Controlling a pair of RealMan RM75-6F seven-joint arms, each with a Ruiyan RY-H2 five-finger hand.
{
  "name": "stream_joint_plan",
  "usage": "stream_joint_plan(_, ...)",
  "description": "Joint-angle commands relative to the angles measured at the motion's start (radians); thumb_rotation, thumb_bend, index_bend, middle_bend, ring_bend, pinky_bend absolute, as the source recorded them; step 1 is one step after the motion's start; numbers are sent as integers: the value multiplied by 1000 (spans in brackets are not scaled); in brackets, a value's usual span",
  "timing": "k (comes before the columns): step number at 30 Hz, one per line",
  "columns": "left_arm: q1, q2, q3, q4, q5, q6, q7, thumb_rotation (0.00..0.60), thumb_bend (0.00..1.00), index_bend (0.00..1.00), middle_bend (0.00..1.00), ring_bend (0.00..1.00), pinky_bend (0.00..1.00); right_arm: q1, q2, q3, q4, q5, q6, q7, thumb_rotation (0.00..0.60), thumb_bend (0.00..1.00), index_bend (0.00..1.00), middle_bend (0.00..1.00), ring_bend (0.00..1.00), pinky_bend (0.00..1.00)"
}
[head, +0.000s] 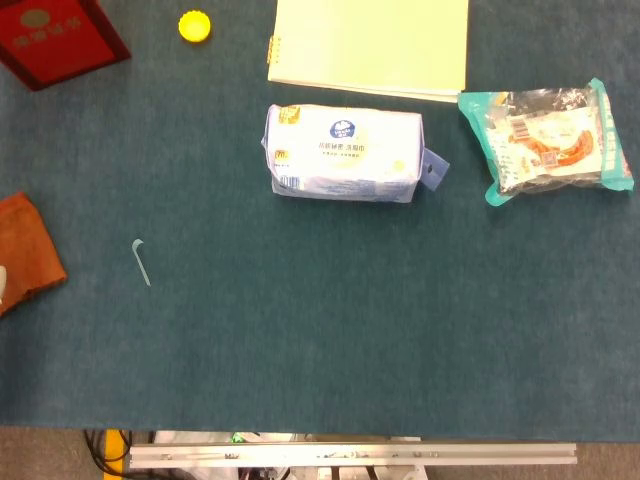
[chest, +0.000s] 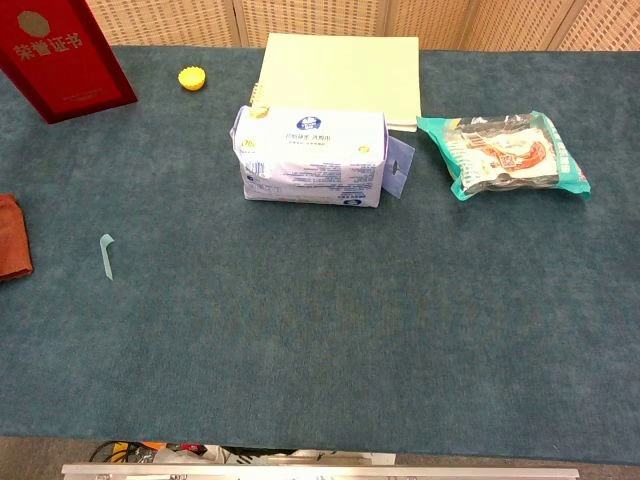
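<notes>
Tissue pack lay among other items, no robot hand in sight

Tissue pack (head: 343, 153) lay on the blue bench (head: 320, 340), just in front of a pale yellow notebook (head: 370, 45) at the far edge. From the left: a brown cloth (head: 25, 250) at the left edge, a red booklet (head: 60, 38) in the far left corner, a small light-blue pick (head: 141, 260), a yellow cap (head: 195, 26). Right of the pack sat a teal snack bag (head: 548, 140). Neither robot hand appeared in either view, so their state cannot be told.
</notes>
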Motion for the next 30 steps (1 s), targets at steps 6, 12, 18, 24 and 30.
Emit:
stream_joint_plan(6, -3, -3, 3, 5, 7, -3, 2, 600, 367, 178, 158, 152, 21, 4, 1, 3, 8, 0, -3, 6, 600, 363, 357, 294, 157, 250)
stream_joint_plan(12, -9, -8, 3, 29, 31, 6, -24, 600, 366, 186, 162, 159, 50, 3, -1, 12, 17, -10, 19, 16, 600, 363, 356, 294, 170, 246)
stream_joint_plan(18, -30, 1, 5, 59, 67, -5, -79, 600, 366, 205, 198, 200, 186, 9, 8, 21, 6, -6, 20, 3, 600, 363, 356, 294, 170, 246)
stream_joint_plan(24, -82, 20, 16, 114, 118, -61, -153, 600, 366, 255, 323, 322, 369, 23, 21, 32, -14, -2, 8, -4, 600, 363, 356, 294, 170, 246)
stream_joint_plan(30, -155, 32, 23, 165, 158, -138, -230, 600, 367, 294, 590, 556, 649, 34, 25, 37, -28, -2, -1, -19, 600, 363, 356, 294, 170, 246)
